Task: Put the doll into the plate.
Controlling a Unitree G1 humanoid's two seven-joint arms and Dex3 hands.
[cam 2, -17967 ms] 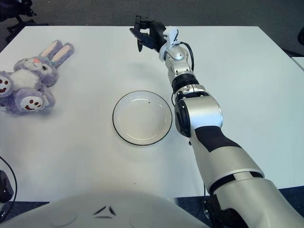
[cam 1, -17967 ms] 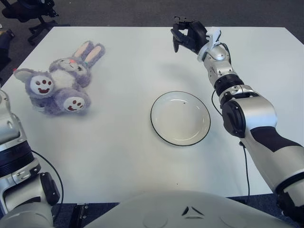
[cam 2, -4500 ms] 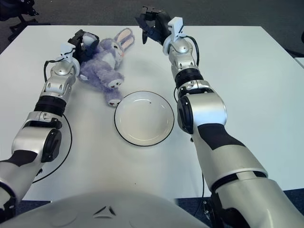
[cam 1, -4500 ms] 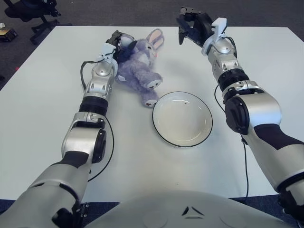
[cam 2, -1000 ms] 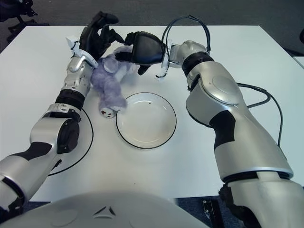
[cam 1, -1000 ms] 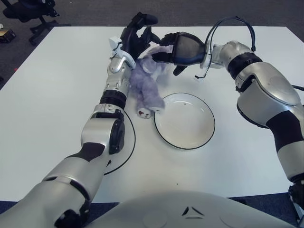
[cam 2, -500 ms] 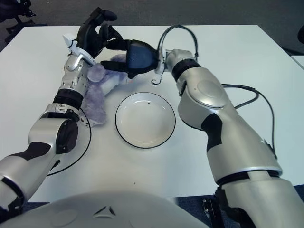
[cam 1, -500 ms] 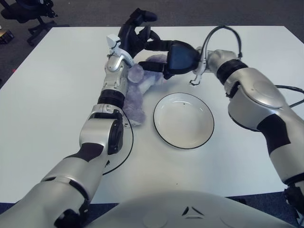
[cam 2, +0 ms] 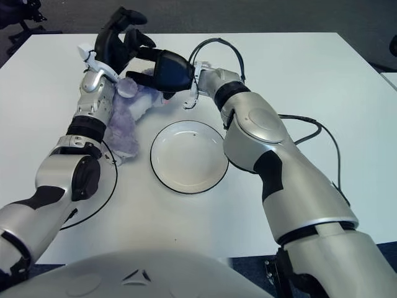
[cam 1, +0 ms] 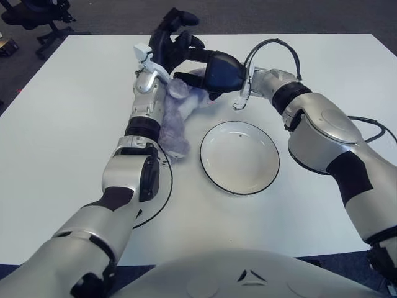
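Note:
The purple plush doll (cam 1: 175, 121) hangs limp beside my left forearm, its feet on the table just left of the plate. My right hand (cam 1: 208, 76) reaches across from the right and has its fingers spread over the doll's head end, hiding the head and ears. My left hand (cam 1: 173, 36) stands just behind and above it with fingers a little apart, and I see nothing clamped in them. The white plate (cam 1: 239, 158) with a dark rim lies empty in the middle of the table, to the right of the doll.
The white table (cam 1: 322, 205) stretches wide on both sides of the plate. A black cable (cam 1: 166, 192) loops on the table by my left elbow. An office chair (cam 1: 34, 15) stands on the floor past the far left corner.
Both hands and the doll's head end have shifted left and farther from me, away from the plate. The doll's body stays hanging beside my left forearm.

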